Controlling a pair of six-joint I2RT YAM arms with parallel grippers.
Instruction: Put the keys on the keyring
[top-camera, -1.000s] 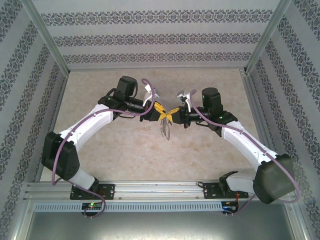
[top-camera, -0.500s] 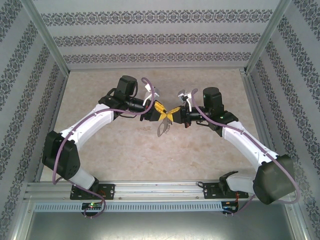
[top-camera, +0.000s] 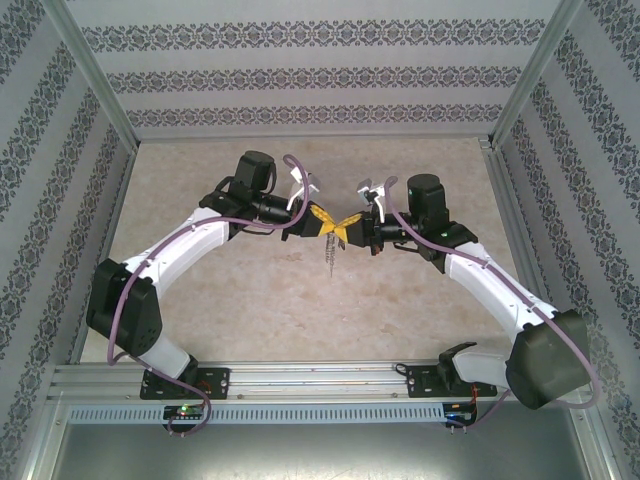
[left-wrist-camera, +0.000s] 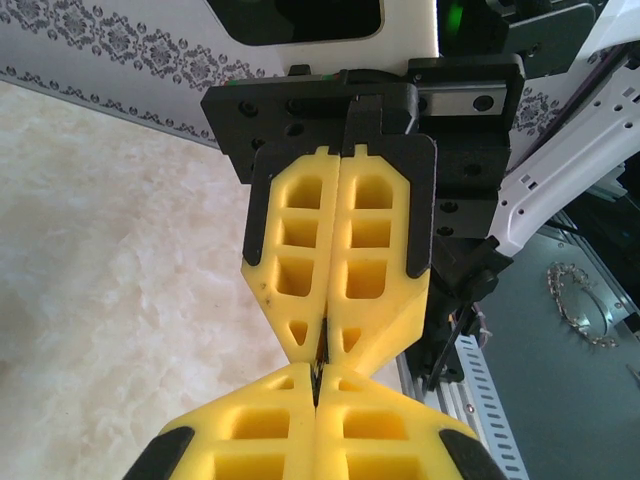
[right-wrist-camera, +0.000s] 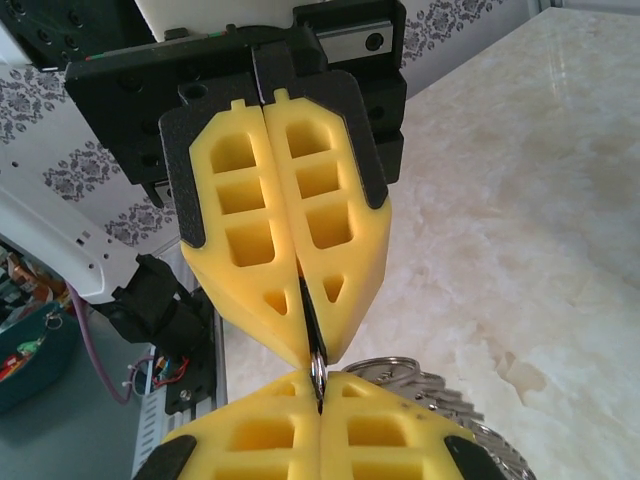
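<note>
I get bright, even light from above; tabletop (top-camera: 260, 310) shows faint soft shadows, mild sheen. Top view slightly grainy. Wrist views: foreground crisp, background softer.

Beige marbled tabletop (top-camera: 250, 300) spreading between patterned walls (top-camera: 300, 80) enclosing left, right, far sides; aluminium rail (top-camera: 300, 378) running along near edge.

In the top external view you look down from above and behind the arm bases, over the whole table (top-camera: 250, 300) toward the back wall (top-camera: 300, 80), from rather far. Your left wrist camera sits very near its own yellow fingers (left-wrist-camera: 250, 400) and faces along them to the right gripper (left-wrist-camera: 322, 345). The right wrist camera faces the opposite way, to the left gripper (right-wrist-camera: 305, 342). All three views share the spot where both grippers meet tip to tip.
</note>
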